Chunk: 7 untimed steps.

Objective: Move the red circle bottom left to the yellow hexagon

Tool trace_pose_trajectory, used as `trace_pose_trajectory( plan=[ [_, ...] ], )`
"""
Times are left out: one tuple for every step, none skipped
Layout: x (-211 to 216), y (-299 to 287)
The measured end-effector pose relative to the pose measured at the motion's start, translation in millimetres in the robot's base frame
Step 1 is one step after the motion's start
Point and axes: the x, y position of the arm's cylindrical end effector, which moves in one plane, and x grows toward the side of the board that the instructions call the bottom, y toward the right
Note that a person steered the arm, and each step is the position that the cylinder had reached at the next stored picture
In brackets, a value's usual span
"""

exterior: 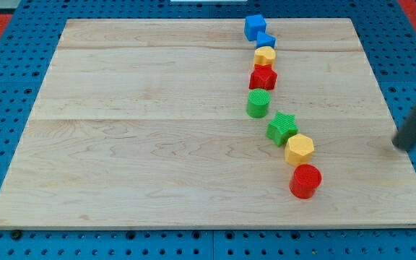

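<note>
The red circle (pixel 305 180) is a short red cylinder near the view's bottom right of the wooden board (pixel 157 144). It touches the yellow hexagon (pixel 300 149), which lies just above it and slightly left. My tip (pixel 399 146) is the lower end of a dark rod at the view's right edge. It stands well to the right of both blocks and touches neither.
A curved line of blocks runs up from the hexagon: a green star (pixel 282 128), a green cylinder (pixel 258 104), a red star-like block (pixel 263 78), a yellow block (pixel 264 55), a small blue block (pixel 266 40) and a blue cube (pixel 255 27).
</note>
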Motion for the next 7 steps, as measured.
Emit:
trace_pose_trajectory(
  plan=[
    [80, -12],
    [81, -28],
    [81, -80],
    [49, -137],
    [43, -148],
    [43, -148],
    [29, -135]
  ],
)
